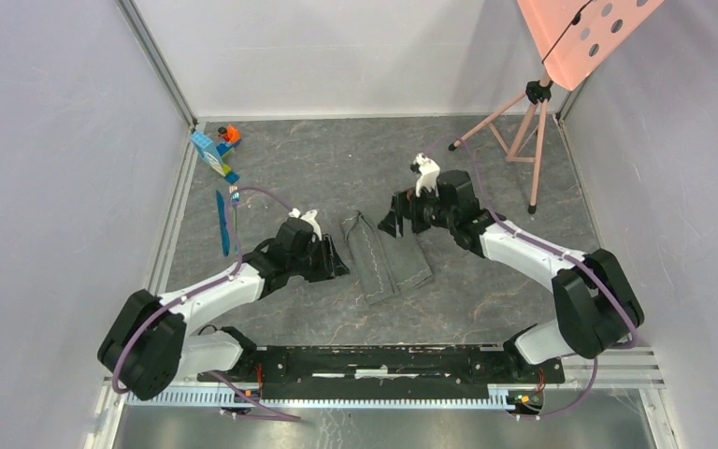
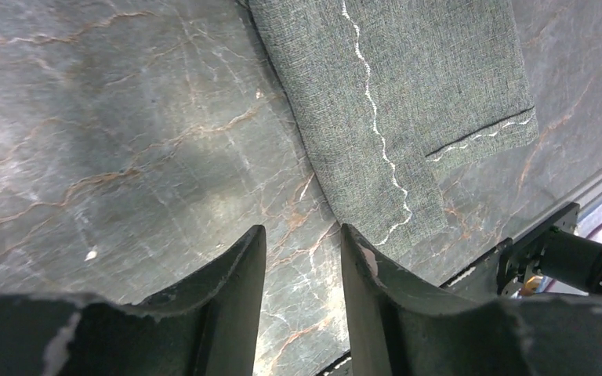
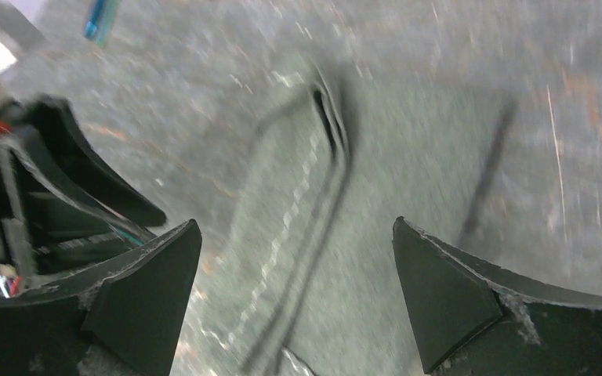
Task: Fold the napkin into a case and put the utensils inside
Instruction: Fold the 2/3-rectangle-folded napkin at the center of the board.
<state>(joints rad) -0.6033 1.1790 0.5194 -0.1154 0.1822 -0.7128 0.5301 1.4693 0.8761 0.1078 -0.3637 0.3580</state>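
The napkin (image 1: 388, 254) lies mid-table as a narrow, layered dark grey strip with a pale stitched line, forming the case. In the left wrist view the napkin (image 2: 407, 102) sits just beyond my left gripper (image 2: 303, 235), whose jaws are partly open over bare table, with nothing between them. From above, the left gripper (image 1: 337, 257) is beside the strip's left edge. My right gripper (image 1: 397, 220) hovers at the strip's far right end. In the blurred right wrist view the right gripper (image 3: 296, 235) stands wide open above the napkin (image 3: 306, 204). The blue knife (image 1: 222, 223) and the fork (image 1: 235, 201) lie far left.
Blue and orange toy blocks (image 1: 215, 150) stand at the back left. A pink tripod (image 1: 524, 131) carrying a perforated pink board (image 1: 584, 33) is at the back right. Metal rails (image 1: 173, 215) and grey walls close in the table.
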